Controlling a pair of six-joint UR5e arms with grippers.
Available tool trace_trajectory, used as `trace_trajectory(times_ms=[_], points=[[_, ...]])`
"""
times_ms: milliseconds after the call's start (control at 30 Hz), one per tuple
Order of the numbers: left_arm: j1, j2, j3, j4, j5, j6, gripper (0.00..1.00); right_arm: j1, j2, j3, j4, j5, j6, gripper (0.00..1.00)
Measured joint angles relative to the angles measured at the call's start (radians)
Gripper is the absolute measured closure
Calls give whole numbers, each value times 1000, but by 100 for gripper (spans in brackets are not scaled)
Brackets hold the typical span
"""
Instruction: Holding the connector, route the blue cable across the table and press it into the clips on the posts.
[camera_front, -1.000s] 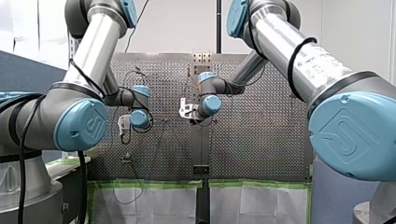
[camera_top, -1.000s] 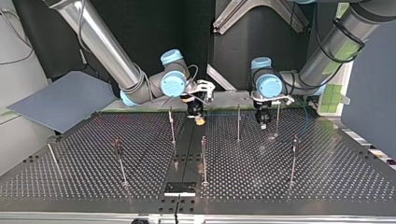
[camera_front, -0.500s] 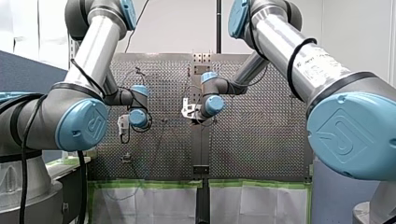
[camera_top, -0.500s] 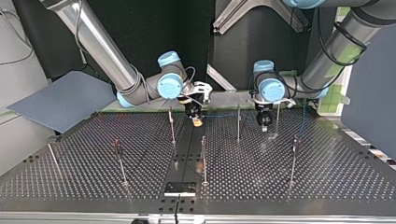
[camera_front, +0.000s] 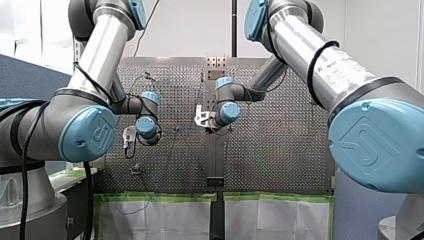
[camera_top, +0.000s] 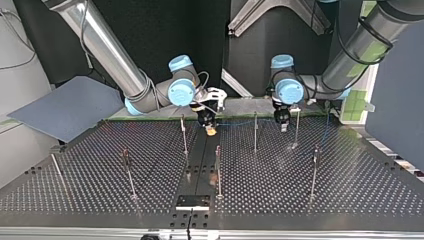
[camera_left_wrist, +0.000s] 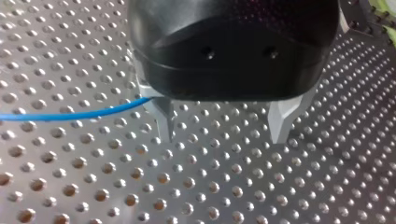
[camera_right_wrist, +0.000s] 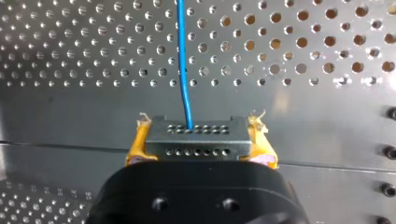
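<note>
Currently the connector (camera_right_wrist: 195, 140) is clamped between the yellow pads (camera_right_wrist: 136, 148) of my right gripper (camera_right_wrist: 196, 133), one pad on each short side. The cable (camera_right_wrist: 183, 56), blue, leaves the connector's far face at a hole in the upper row. It runs straight ahead from the connector over the table (camera_right_wrist: 303, 121).

Top view:
- The connector is at my right gripper (camera_top: 211, 129), raised off the table (camera_top: 100, 192).
- One post (camera_top: 184, 136) stands just beside the connector.
- From the connector the cable (camera_top: 237, 123) runs level to a second post (camera_top: 255, 131).
- My left gripper (camera_top: 283, 124) is beyond that second post, well apart from the connector.
- I cannot tell whether the cable sits in a clip; the clips are too small to make out.

Left wrist view:
- My left gripper (camera_left_wrist: 223, 128) has its metal fingers (camera_left_wrist: 163, 116) spread apart, with nothing between them.
- The cable (camera_left_wrist: 70, 114) coming from the connector meets the outer side of one finger. I cannot tell whether it touches.
</note>
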Motion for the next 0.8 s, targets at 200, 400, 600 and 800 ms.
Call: trace_trajectory(times_ms=[200,400,600,800], points=[[-8,49,-51,45,23,-44,0,-4,0,0,3,0,0,100],[-19,94,-96,88,45,-61,0,-9,0,0,8,-1,5,100],[-36,150,-151,115,46,-63,0,-14,0,0,13,0,7,100],[-60,201,-203,158,45,-93,0,-15,0,0,18,2,7,100]])
